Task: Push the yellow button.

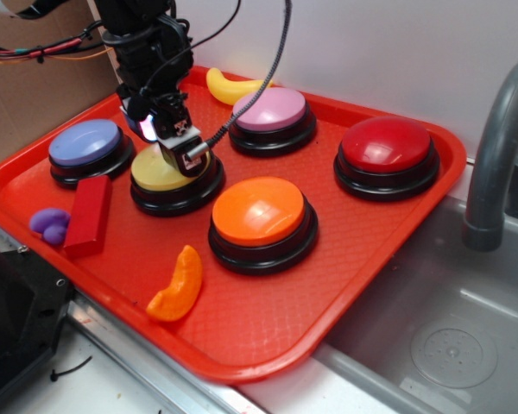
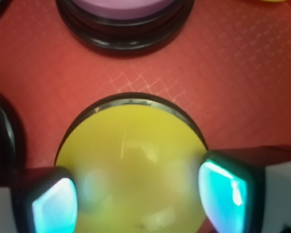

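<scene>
The yellow button [image 1: 160, 172] has a pale-yellow dome on a black ring base and sits on the left-middle of the red tray [image 1: 268, 319]. My gripper [image 1: 177, 142] is right over its dome, fingertips down at the cap's top. In the wrist view the yellow dome [image 2: 131, 160] fills the lower middle, and my gripper [image 2: 138, 196] is open, with one cyan-lit finger pad [image 2: 56, 206] at the left and the other at the right over the dome's sides. I cannot tell whether the fingertips touch the cap.
Other buttons surround it: blue [image 1: 86, 147] at left, pink [image 1: 272, 112] behind, orange [image 1: 259, 216] at right front, red [image 1: 387, 151] far right. A red block [image 1: 88, 216], purple toy [image 1: 50, 224], orange slice [image 1: 180, 285] and toy banana [image 1: 229, 86] lie on the tray. A sink with faucet [image 1: 496, 147] is at right.
</scene>
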Controlling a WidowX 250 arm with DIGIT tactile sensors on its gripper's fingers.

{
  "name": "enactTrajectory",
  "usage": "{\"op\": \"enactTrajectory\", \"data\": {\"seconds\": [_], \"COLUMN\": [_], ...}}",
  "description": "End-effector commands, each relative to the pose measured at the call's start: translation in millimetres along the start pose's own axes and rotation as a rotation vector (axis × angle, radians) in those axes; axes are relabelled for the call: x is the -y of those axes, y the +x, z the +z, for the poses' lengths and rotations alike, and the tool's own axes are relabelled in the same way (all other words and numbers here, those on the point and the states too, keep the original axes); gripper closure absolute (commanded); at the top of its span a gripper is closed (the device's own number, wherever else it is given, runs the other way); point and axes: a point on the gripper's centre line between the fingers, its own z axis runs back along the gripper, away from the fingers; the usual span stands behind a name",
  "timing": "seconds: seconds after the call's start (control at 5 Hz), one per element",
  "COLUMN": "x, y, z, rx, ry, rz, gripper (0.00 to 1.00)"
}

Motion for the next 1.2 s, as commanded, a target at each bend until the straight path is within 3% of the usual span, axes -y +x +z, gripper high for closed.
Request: {"op": "enactTrajectory", "data": {"seconds": [0.0, 0.6, 0.8, 1.0], "x": [-1.5, -12.2, -13.6, -13.7], "y": [8.9, 7.0, 6.8, 4.0], "z": [23.2, 38.3, 40.9, 47.5], "rx": [0.065, 0.101, 0.075, 0.062], "ry": [0.023, -0.009, 0.027, 0.026], "rz": [0.012, 0.026, 0.062, 0.088], "gripper": [0.00, 0.00, 0.00, 0.00]}}
